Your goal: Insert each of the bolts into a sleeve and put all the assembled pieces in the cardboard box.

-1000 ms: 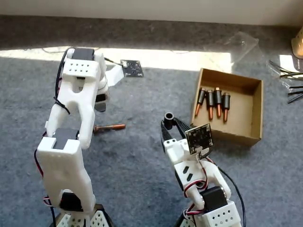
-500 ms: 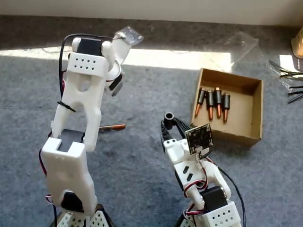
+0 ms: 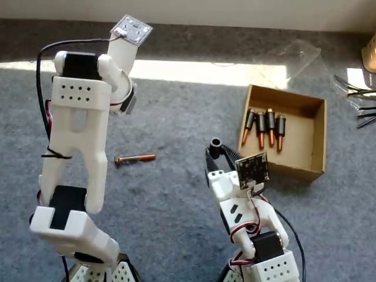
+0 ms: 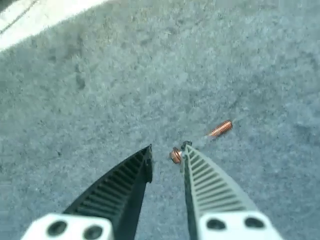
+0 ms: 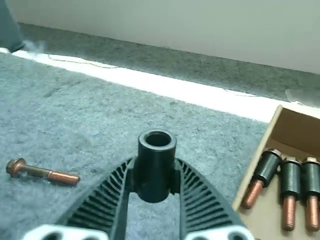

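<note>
Looks like a small robotics lab or hobby workspace: grey felt-like surface [image 3: 176,223] against a plain pale wall [image 5: 200,30], white printed-plastic robot arms [image 3: 76,135] carrying bare circuit-board cameras [image 3: 252,169], crumpled clear plastic bag [image 3: 299,56] lying loose.

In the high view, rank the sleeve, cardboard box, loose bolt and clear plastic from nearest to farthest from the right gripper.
1. sleeve, held in the right gripper.
2. cardboard box, close on its right.
3. loose bolt, on the carpet to its left.
4. clear plastic, far side, beyond the box.
</note>
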Motion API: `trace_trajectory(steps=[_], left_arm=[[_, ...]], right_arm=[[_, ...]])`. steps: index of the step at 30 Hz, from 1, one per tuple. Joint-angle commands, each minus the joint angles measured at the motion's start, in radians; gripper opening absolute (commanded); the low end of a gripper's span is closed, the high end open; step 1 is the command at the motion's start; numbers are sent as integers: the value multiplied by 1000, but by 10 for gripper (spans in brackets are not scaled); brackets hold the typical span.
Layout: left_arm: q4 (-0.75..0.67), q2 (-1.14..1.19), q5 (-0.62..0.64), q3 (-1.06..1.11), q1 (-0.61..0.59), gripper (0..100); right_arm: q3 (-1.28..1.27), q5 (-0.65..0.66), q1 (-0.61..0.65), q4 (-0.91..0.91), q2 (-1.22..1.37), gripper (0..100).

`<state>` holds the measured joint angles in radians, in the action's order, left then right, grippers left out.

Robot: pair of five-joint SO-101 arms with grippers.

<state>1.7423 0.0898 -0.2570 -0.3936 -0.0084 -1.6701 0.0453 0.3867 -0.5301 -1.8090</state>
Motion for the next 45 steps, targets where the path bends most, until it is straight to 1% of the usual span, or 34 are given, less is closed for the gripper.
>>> trace_trajectory(steps=[1,4,5,9,12,15,18,20,24,33,35,39,45], left_arm=[[3,-125,8,125,7,104],[2,-171,21,234,51,104],[2,-180,58,269,71,104],[-5,-188,313,354,90,104],[-48,-188,486,381,90,108],[-100,-188,634,420,90,109],[-140,-188,746,464,91,109],[-164,-188,787,486,96,109],[-180,-188,793,526,96,107],[-356,-193,799,691,90,104],[-384,-191,865,711,88,104],[-411,-189,1086,725,70,108],[-443,-188,1284,728,65,109]], right_arm=[[-136,-11,-33,74,-4,4],[-140,-11,-33,97,-4,4],[-140,-11,-33,97,-4,4],[-140,-11,-33,97,-4,4],[-140,-9,-33,97,-4,4],[-140,-6,-33,97,-4,4],[-140,-6,-33,97,-4,4],[-140,-5,-33,97,-4,4],[-140,-5,-36,97,-4,4],[-140,-3,-36,97,-4,4],[-140,-3,-36,97,-4,4],[-140,-3,-36,97,-4,4],[-140,-3,-36,97,-4,4]])
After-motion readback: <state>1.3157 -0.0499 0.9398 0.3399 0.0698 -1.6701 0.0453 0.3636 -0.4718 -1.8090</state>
